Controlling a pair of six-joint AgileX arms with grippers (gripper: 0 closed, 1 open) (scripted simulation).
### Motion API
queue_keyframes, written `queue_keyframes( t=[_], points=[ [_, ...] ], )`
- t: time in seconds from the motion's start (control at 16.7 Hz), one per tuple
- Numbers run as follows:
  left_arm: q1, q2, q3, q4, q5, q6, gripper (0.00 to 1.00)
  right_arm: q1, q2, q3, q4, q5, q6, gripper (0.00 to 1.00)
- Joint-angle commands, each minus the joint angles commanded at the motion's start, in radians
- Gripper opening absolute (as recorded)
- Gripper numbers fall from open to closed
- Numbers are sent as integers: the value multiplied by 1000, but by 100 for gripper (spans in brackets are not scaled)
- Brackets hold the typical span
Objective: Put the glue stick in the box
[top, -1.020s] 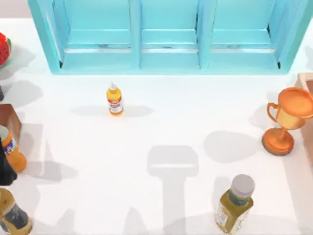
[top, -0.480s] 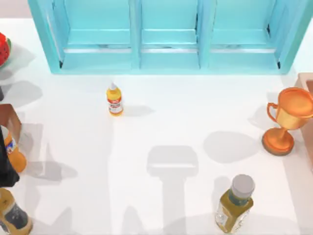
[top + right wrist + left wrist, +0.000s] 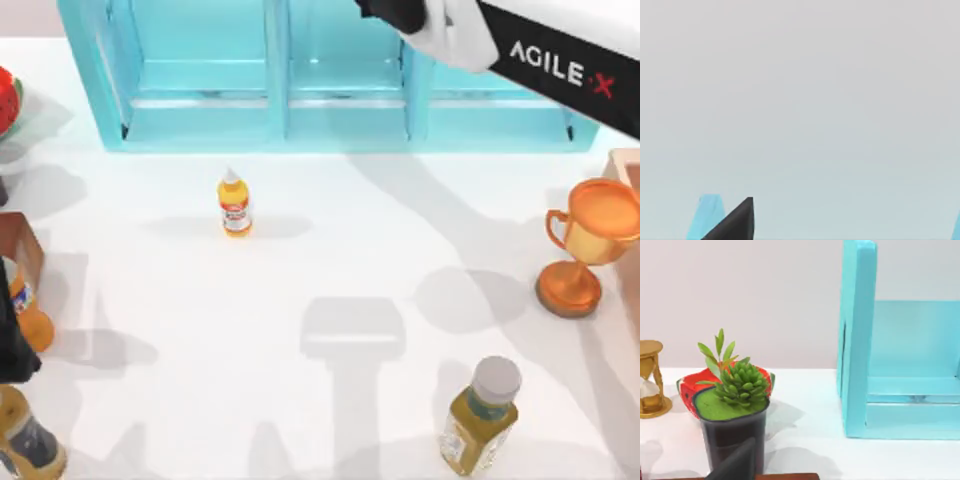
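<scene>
My right arm (image 3: 540, 55) has swung in over the turquoise box (image 3: 340, 100); its grip I cannot tell. The glue stick (image 3: 235, 204) stands untouched.

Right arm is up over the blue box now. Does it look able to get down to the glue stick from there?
Probably yes. The glue stick stands upright on bare table in front of the box, with nothing close around it. The right arm reaches in above the box, so it would need to come forward and down.
</scene>
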Motion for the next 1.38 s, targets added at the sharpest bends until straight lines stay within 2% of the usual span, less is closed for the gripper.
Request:
queue_keyframes(
  t=[0.3, 0.6, 1.02, 1.38],
  points=[
    [0, 0, 0, 0, 0, 0, 100, 209, 93, -115, 206, 211, 4, 100],
    [0, 0, 0, 0, 0, 0, 100, 317, 216, -204, 411, 327, 4, 100],
    [0, 0, 0, 0, 0, 0, 100, 358, 392, -279, 650, 369, 10, 100],
    [0, 0, 0, 0, 0, 0, 100, 356, 460, -300, 733, 367, 20, 100]
  ],
)
